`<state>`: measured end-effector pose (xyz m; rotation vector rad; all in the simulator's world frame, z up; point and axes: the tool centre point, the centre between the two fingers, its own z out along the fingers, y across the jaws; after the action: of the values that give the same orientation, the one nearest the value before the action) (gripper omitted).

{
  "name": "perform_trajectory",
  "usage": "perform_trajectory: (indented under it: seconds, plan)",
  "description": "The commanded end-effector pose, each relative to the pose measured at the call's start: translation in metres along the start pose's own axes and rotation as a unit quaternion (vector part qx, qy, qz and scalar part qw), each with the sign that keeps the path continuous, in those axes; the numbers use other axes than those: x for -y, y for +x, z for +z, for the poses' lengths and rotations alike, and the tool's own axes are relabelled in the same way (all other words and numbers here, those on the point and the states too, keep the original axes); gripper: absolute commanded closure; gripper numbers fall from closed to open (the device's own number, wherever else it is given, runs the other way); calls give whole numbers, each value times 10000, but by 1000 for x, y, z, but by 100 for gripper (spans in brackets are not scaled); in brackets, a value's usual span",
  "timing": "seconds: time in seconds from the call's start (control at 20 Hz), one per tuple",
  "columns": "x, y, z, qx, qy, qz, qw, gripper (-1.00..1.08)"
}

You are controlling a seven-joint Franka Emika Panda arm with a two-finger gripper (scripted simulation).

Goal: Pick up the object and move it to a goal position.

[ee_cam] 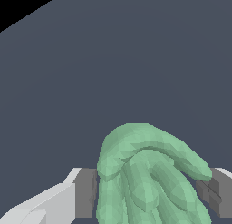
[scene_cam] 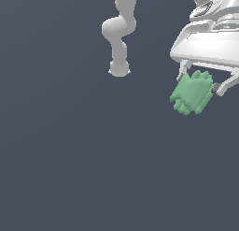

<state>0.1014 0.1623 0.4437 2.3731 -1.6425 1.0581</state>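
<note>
**A:** Where is the green object?

**B:** The green object (scene_cam: 192, 92) sits between the two fingers of the white gripper (scene_cam: 198, 83), at the upper part of the exterior view's right. It is a matte, lumpy thing with rounded bumps like short fingers, and it hangs below the gripper's wide white body.

**A:** Is the claw grasping it?

**B:** Yes. In the wrist view the object (ee_cam: 149, 177) fills the space between the two dark grey pads (ee_cam: 86, 191), and each pad touches a side of it. So the gripper (ee_cam: 149, 191) is clenched on the object, one finger on either side.

**A:** Is the object wider than the gripper?

**B:** No, it is narrower than the white body above it. Its bumps point out past the fingertips.

**A:** What else is in view?

**B:** The arm (scene_cam: 119, 36) shows near the top middle of the exterior view, a pale jointed column ending in a round base. It stands well apart from the object. Behind everything is a plain dark grey-blue floor (scene_cam: 70, 155). I cannot tell whether the object touches that floor or is held above it.
</note>
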Motion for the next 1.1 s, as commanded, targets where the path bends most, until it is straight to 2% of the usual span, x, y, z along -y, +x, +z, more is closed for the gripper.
perform_trajectory:
  seconds: [0.0,0.45,1.05]
  plan:
    - [12,0,-16,-162,20,140,9998,108]
    - [41,0,-55,-541,63,450,9975,108]
    - [54,0,-70,-698,74,569,9959,108]
